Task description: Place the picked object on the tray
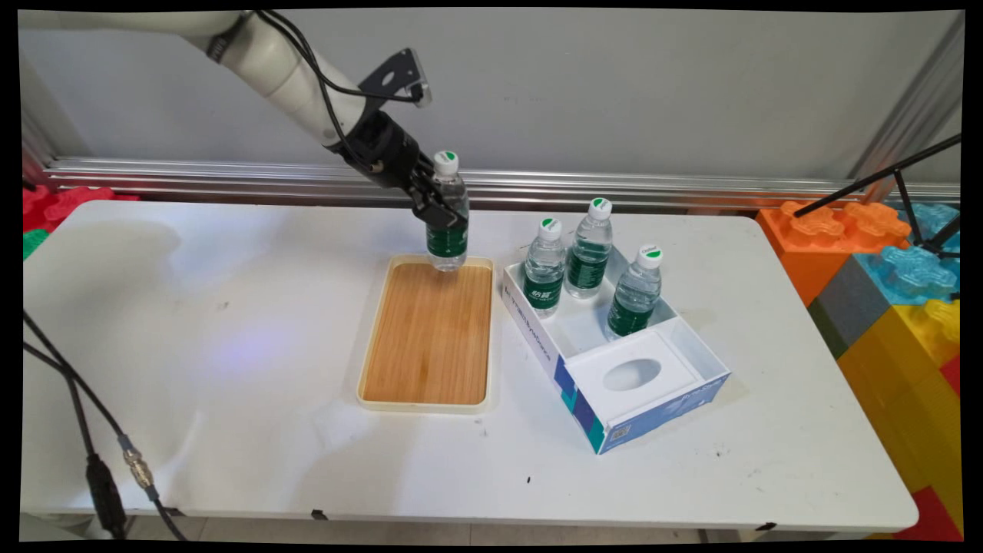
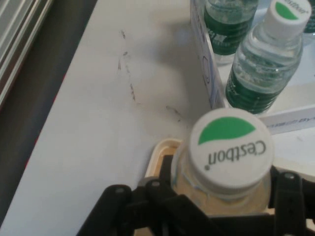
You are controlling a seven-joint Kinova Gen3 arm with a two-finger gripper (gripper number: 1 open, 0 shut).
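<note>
Black and two-fingered, the hand is clamped on a water bottle with a green label, holding it upright at the far end of the wood-lined tray on the white bench. Just beside the tray lies an open white and blue box with three more bottles standing in its far end.

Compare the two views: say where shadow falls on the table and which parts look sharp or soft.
Main view: soft shadow lies across the table at its left end; the tray and box look sharp. Hand view: the held bottle's cap is sharp, its lettering readable; the pincer linkage is dark, and the boxed bottles look softer.
</note>
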